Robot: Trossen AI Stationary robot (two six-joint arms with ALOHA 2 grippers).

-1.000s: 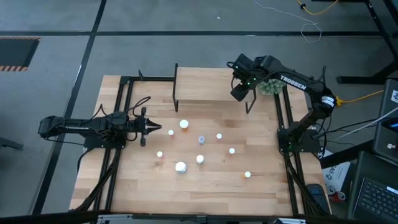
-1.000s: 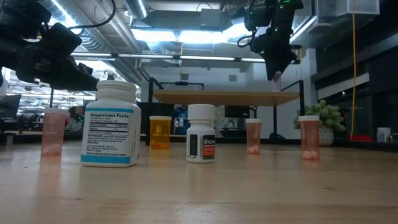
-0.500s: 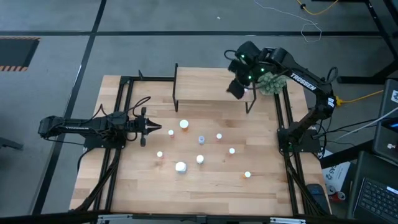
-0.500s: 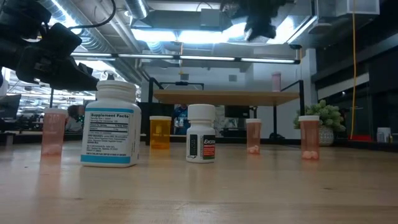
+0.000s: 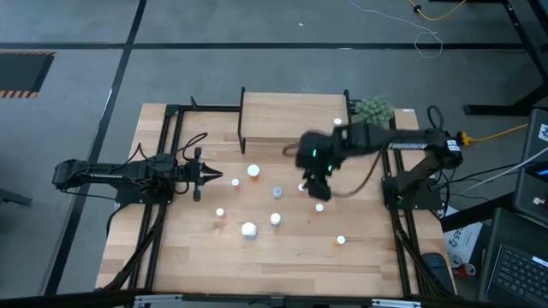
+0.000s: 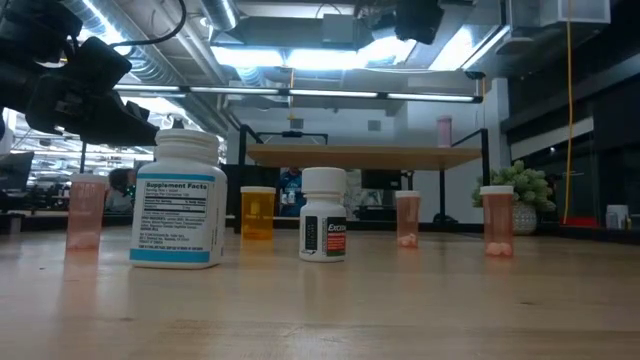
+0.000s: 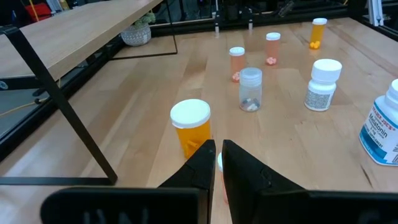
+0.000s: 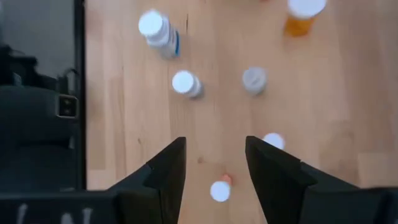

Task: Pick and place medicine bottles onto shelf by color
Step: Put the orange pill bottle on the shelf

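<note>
The light-wood shelf (image 5: 287, 115) stands at the table's far side; one pink bottle (image 6: 443, 131) stands on its right end. Several small white-capped bottles stand on the table's middle, among them an orange one (image 5: 253, 171), a clear one (image 5: 277, 192), a large white one (image 5: 248, 229) and pink ones (image 5: 319, 206). My right gripper (image 5: 313, 178) hangs open and empty high above the pink bottles, fingers pointing down (image 8: 214, 165). My left gripper (image 5: 211, 177) is shut and empty at the table's left, level, just short of the orange bottle (image 7: 191, 124).
A green bushy plant (image 5: 374, 109) stands at the far right corner beside the shelf. Black frame rails run along the table's left (image 5: 163, 197) and right (image 5: 396, 214) sides. Bare wood lies along the near edge (image 5: 274, 265).
My right gripper has let go of the pink bottle, which stays upright on the shelf's right end. It rose from the shelf, then swung toward the table's near-left, out over the bottles in the middle. My left arm has kept still.
</note>
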